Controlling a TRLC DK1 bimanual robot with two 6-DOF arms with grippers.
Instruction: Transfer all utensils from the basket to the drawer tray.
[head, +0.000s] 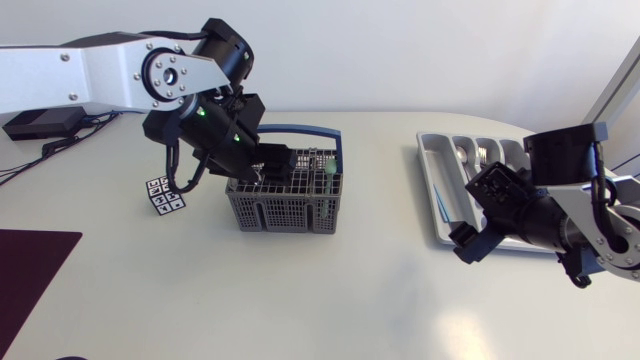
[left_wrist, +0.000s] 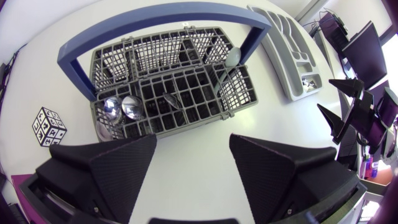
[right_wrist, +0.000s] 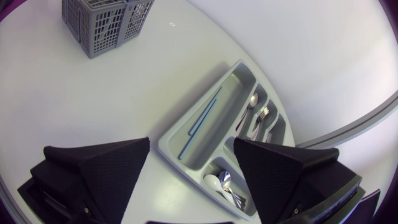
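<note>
Left, a grey plastic lattice basket hides most of two shiny spoons; right, a smooth moulded tray; both arms' jaws gape wide.

You get no readable words, digits or brand names. Only sign: small cube on the surface, near the basket. Its faces carry black-and-white square marker patterns; you can't read any letters in them.

grey lattice basket, blue handle, pale grey tray
</note>
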